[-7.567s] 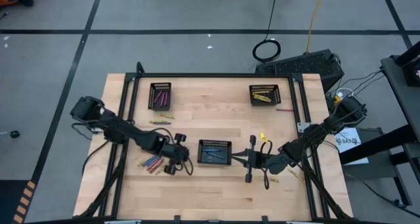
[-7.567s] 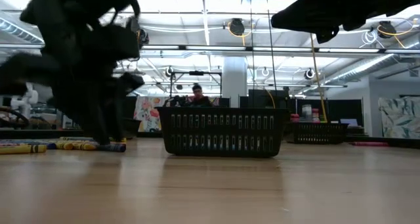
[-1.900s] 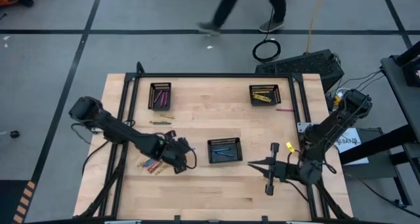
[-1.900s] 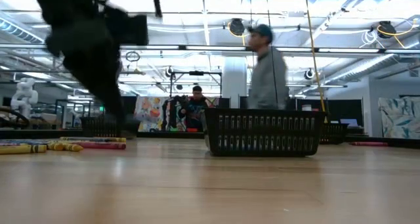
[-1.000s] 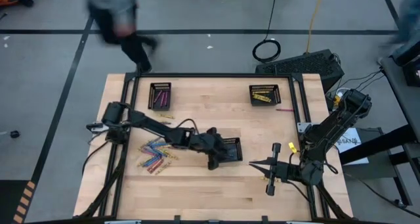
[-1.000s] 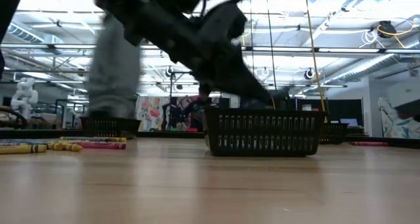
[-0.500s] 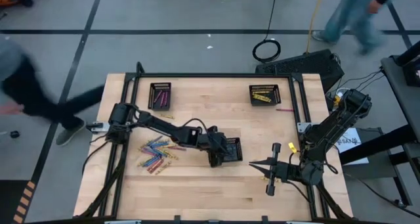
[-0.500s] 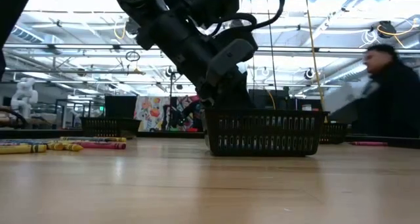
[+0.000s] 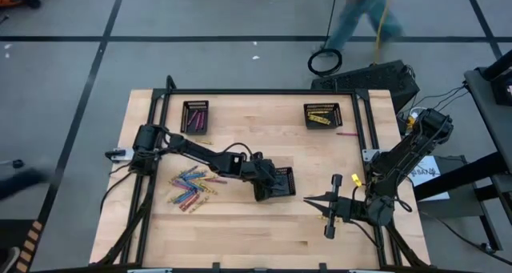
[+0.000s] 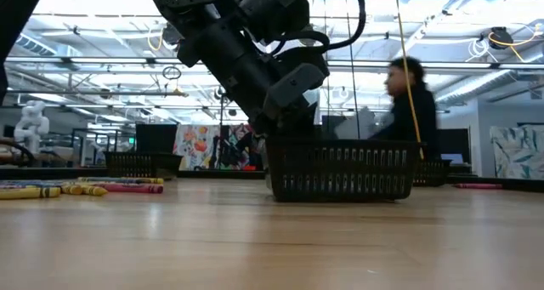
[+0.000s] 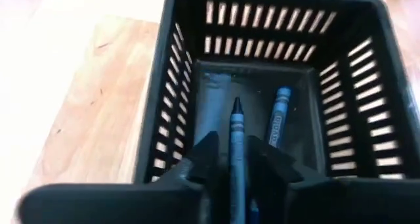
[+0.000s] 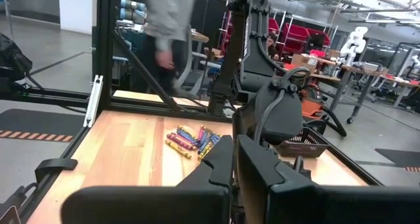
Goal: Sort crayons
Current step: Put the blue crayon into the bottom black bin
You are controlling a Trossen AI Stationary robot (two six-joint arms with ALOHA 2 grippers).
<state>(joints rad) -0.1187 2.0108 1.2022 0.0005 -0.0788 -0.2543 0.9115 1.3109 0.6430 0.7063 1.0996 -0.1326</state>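
Hovering over the near-left rim of the centre tray, the left gripper is seen pinching a blue crayon, tip aimed inside, presumably for a drop beside the blue one lying there. That grip is shown only by the left wrist view. The loose crayons left of the tray appear from above. Right of it, the right gripper is parked, fingers pressed together.

table: pale wood planks, smooth, slight sheen | tray: black slotted plastic, matt | crayons: paper-wrapped, waxy tips | left gripper: black matt plastic | frame: black metal
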